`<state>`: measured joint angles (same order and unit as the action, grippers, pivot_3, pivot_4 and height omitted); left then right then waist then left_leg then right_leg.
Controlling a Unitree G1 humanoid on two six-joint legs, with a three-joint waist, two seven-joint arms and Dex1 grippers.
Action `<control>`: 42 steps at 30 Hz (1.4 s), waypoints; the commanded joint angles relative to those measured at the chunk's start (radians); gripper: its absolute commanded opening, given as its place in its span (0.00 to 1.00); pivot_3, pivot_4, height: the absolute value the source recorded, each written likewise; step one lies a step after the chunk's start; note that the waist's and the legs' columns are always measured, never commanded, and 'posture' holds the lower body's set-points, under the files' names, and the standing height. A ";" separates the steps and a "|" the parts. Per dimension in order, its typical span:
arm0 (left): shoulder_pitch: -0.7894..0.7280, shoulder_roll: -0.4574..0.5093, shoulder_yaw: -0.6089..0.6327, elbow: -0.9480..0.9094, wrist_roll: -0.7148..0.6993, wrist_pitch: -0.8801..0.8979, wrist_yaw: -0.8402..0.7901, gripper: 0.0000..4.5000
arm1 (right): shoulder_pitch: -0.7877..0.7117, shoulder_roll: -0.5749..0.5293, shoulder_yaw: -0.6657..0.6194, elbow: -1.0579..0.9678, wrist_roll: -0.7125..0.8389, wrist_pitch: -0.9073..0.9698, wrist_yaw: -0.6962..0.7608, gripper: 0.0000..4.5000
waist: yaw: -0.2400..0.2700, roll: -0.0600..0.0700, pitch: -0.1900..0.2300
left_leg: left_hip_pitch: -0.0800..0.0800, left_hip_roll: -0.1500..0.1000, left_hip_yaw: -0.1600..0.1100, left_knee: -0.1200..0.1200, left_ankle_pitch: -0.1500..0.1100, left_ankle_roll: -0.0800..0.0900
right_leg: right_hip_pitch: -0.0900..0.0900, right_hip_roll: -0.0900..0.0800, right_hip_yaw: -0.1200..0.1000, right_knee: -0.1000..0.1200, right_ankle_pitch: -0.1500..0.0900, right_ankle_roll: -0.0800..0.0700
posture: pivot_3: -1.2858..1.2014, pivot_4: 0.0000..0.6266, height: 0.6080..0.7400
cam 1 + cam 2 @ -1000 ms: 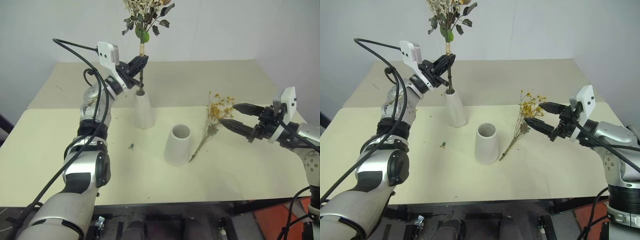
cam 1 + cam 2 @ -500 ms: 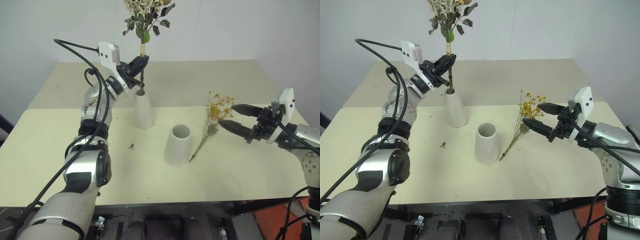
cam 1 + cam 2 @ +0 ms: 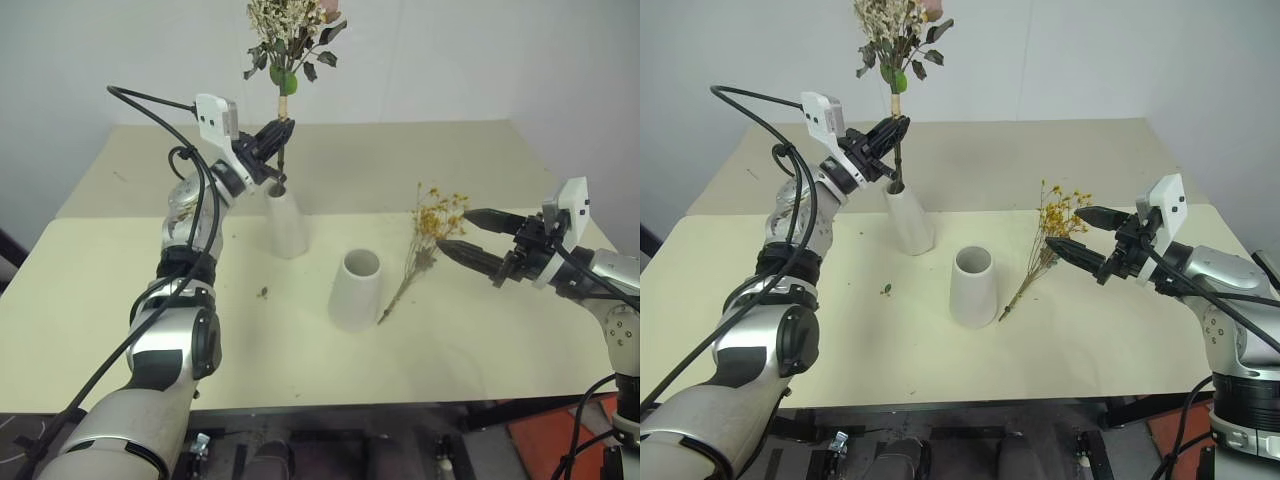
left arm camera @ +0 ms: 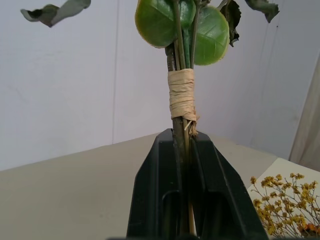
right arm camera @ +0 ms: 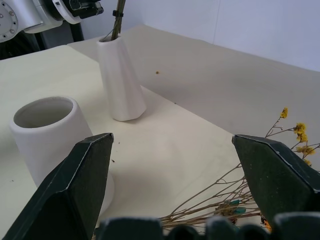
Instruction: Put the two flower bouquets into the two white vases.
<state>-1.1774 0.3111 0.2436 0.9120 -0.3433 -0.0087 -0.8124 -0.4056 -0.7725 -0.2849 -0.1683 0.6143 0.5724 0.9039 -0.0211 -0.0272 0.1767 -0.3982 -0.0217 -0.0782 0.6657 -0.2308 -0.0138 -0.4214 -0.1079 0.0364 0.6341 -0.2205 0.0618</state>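
Place: a bare robot test room or lab — not a home.
Walls: plain white wall (image 3: 120, 50) behind, with no decoration.
Counter: pale cream counter (image 3: 480, 350) made of two tops pushed together, a seam running between them.
Floor: dark, with an orange-red patch (image 3: 540, 430) at the near right corner.
Cabling: loose black cable (image 3: 150, 100) looped over the left arm — exposed rig hardware.

two vases (image 3: 285, 220) – two bouquets (image 3: 288, 30)
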 commanded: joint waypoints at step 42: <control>-0.082 0.014 0.022 0.044 -0.001 -0.100 -0.018 0.01 | 0.021 0.035 -0.044 -0.067 0.027 -0.029 -0.037 1.00 | 0.001 0.000 0.000 | -0.001 0.000 0.000 0.001 0.000 0.000 | -0.001 0.000 0.000 0.001 0.000 0.000 | 0.52 0.24 1.00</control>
<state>-1.2496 0.3250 0.2604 0.9670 -0.3452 -0.0643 -0.8264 -0.3787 -0.7285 -0.2881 -0.1897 0.6143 0.5683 0.8701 -0.0199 -0.0272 0.1768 -0.3990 -0.0219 -0.0783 0.6669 -0.2309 -0.0137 -0.4219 -0.1079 0.0364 0.6347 -0.2205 0.0618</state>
